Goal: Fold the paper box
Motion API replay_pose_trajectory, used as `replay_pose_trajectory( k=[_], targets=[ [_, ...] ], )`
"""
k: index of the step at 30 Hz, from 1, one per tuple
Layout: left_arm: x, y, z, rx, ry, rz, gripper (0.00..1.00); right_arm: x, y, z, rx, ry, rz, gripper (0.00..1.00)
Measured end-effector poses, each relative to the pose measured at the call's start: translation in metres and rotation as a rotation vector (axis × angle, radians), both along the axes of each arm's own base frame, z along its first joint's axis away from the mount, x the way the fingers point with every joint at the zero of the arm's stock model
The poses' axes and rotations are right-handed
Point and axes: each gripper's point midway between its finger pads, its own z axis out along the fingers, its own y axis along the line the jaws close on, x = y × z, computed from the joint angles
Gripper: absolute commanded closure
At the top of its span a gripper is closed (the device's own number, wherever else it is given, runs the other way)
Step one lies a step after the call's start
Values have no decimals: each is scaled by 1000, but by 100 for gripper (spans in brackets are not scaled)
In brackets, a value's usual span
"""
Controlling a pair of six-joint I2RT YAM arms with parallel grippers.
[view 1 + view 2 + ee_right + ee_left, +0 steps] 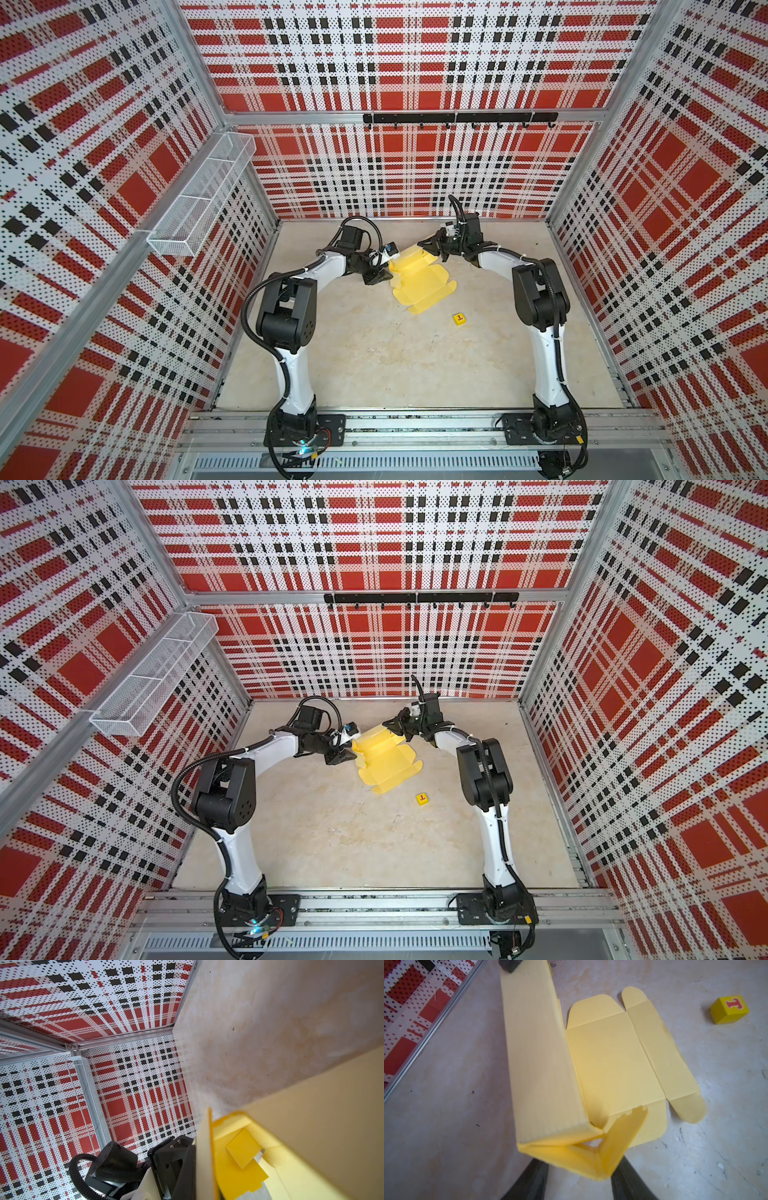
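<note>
Step in hand: raising and doubling over one long side wall of the paper box (419, 282); judged early, as most panels lie flat
Where the box is: on the table (374, 365) towards the back, between the two arms; one long wall stands up, the rest lies spread out
Left arm: reaches in low from the left; left gripper (577, 1176) half open, its fingers (529, 1180) astride the folded wall's near corner, grip uncertain
Right arm: bent over the far end; right gripper (430, 245) closed, pinching the wall's far end
Next move: probably press the wall's tabs down into the base slots
Bystander: small yellow cube (459, 318), well apart from the box
</note>
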Motion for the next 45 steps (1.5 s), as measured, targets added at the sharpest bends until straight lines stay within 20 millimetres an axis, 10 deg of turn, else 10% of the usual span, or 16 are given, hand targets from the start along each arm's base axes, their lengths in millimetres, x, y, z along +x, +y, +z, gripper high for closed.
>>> replay_pose_trajectory(
  k=[45],
  targets=[
    [-18, -68, -2, -53, 17, 270, 64, -27, -63, -15, -18, -12, -178, 100]
  ],
)
